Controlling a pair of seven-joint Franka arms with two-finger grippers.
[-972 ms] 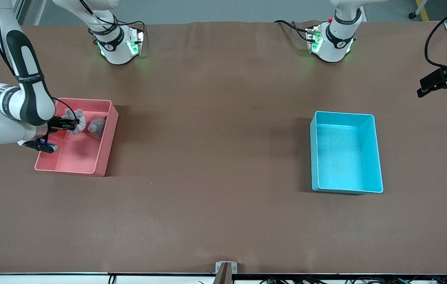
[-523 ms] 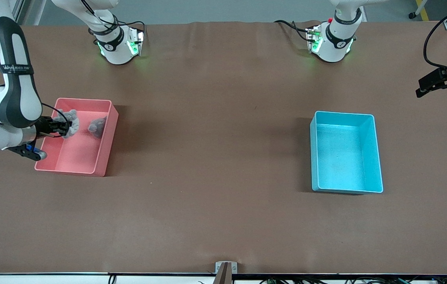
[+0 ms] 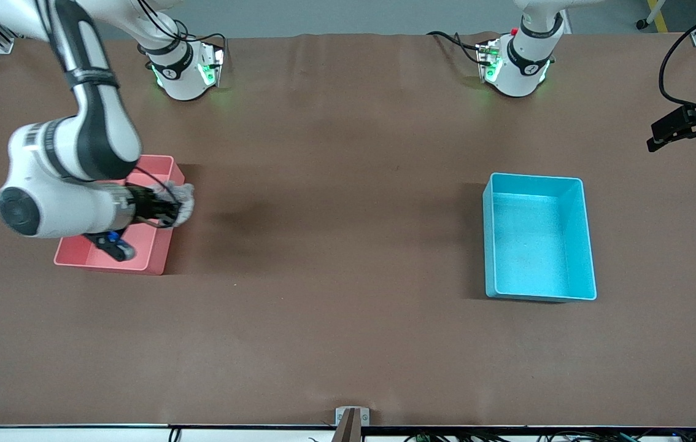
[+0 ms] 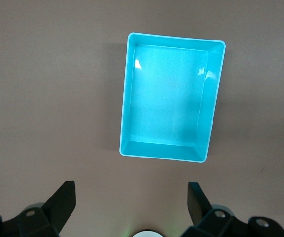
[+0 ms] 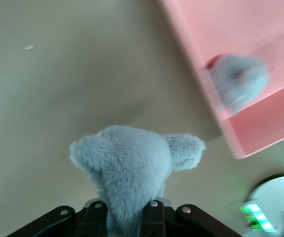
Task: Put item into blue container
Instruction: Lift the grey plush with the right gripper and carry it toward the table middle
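My right gripper (image 3: pixel 171 209) is shut on a grey plush toy (image 3: pixel 185 204), held in the air over the pink bin's (image 3: pixel 150 252) wall on the side toward the blue container. In the right wrist view the plush (image 5: pixel 132 168) bulges out from between the fingers of the right gripper (image 5: pixel 127 217). The blue container (image 3: pixel 538 245) sits empty toward the left arm's end of the table. My left gripper (image 3: pixel 679 132) waits open, high at that end. Its wrist view looks down on the blue container (image 4: pixel 171 98) past the left gripper (image 4: pixel 130 200).
A second grey plush (image 5: pixel 240 81) lies in the pink bin (image 5: pixel 230 29); the right arm hides it in the front view. Brown table cloth (image 3: pixel 336 233) stretches between the two bins. A small bracket (image 3: pixel 351 417) sits at the table's near edge.
The right arm has lifted the grey plush out of the pink bin and swung it toward the blue container's end, now over the bin's wall. The left arm has stayed put.
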